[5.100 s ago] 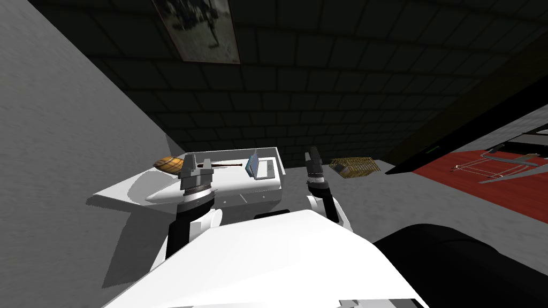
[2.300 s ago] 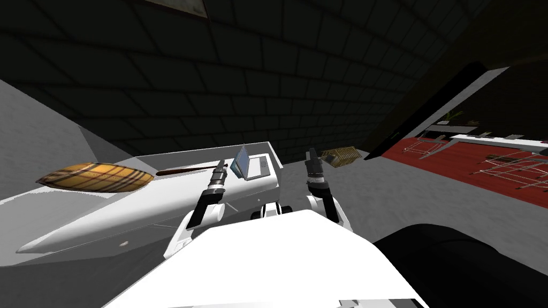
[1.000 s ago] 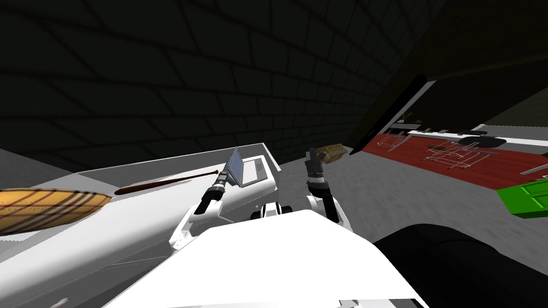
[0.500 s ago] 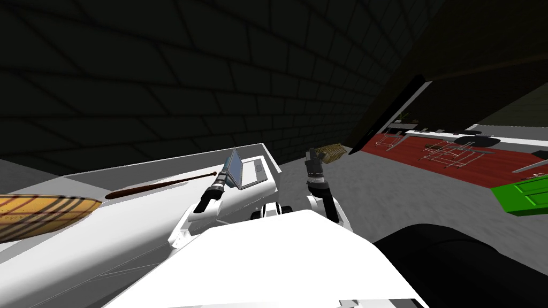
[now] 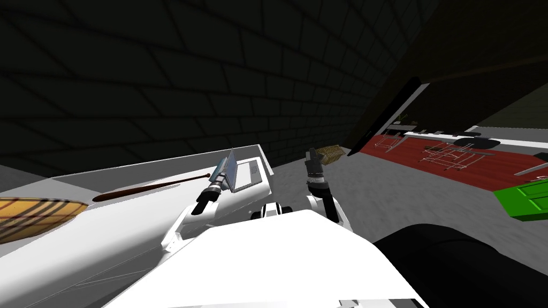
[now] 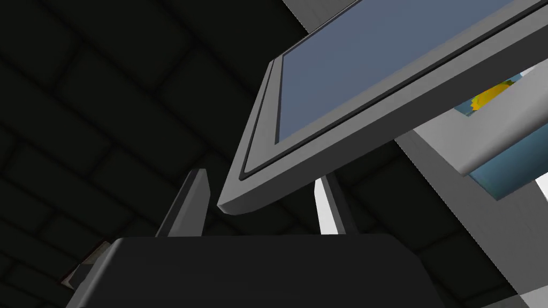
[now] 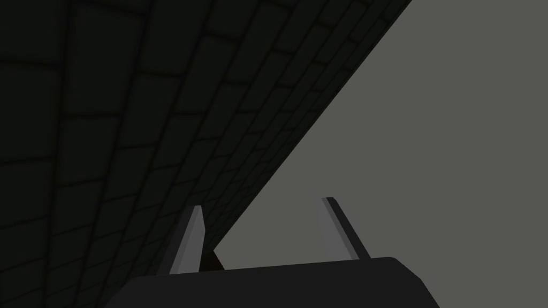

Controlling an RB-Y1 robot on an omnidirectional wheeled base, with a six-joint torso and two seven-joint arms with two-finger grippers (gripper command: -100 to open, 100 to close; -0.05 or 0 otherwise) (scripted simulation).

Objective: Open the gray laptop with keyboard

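The grey laptop (image 5: 243, 174) sits at the right end of a white sofa (image 5: 134, 224). Its lid (image 5: 230, 167) stands partly raised over the keyboard base (image 5: 249, 174). My left gripper (image 5: 220, 172) is at the lid's outer edge. In the left wrist view the lid's corner (image 6: 251, 187), with its blue-grey screen (image 6: 374, 59), lies between the two fingers (image 6: 188, 206) of the left gripper (image 6: 259, 175), which stand open. My right gripper (image 5: 311, 158) is raised to the right of the sofa, also open (image 7: 262, 203), with nothing between its fingers.
A dark brown bat-like stick (image 5: 155, 186) and a tan striped object (image 5: 32, 214) lie further left on the sofa. A wicker basket (image 5: 329, 153) sits on the grey floor by the dark brick wall. A red rug (image 5: 460, 160) and a green object (image 5: 524, 198) lie to the right.
I have driven up close to the sofa and my left arm has reached out to the laptop's lid. In the last second the hand and lid edged slightly left.
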